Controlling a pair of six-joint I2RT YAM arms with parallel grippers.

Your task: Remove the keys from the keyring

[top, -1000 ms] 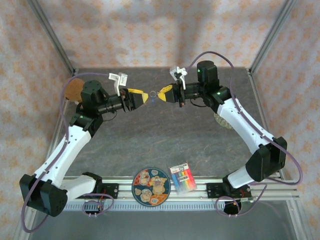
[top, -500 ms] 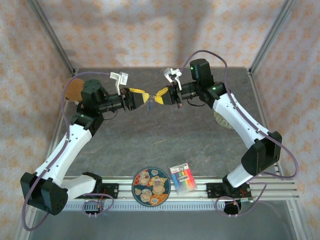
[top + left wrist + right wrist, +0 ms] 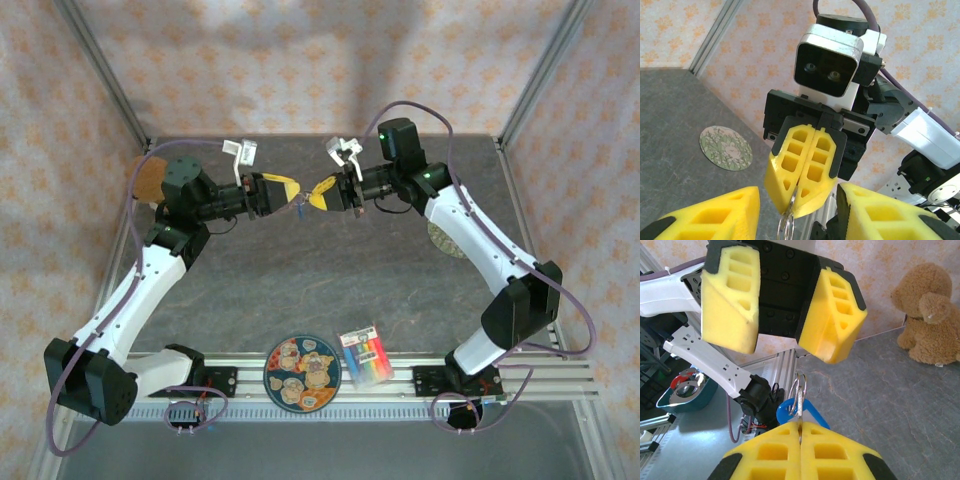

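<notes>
The keyring, a small silver split ring with a blue tag hanging from it, is held in the air over the back of the table. My right gripper is shut on it, and the ring pokes out past the fingertips. A thin silvery piece seen edge-on inside the ring looks like one of the keys. My left gripper faces the right one and stands open, one yellow finger on each side of the keyring, not touching it. From above, the left gripper and right gripper nearly meet.
A cartoon-patterned plate and a rainbow-striped card lie at the near edge between the arm bases. A brown teddy bear sits at the back left. A round green patterned coaster lies under the right arm.
The right gripper has carried the keyring a little to the left. The left gripper has barely moved, and its jaws have narrowed somewhat.
</notes>
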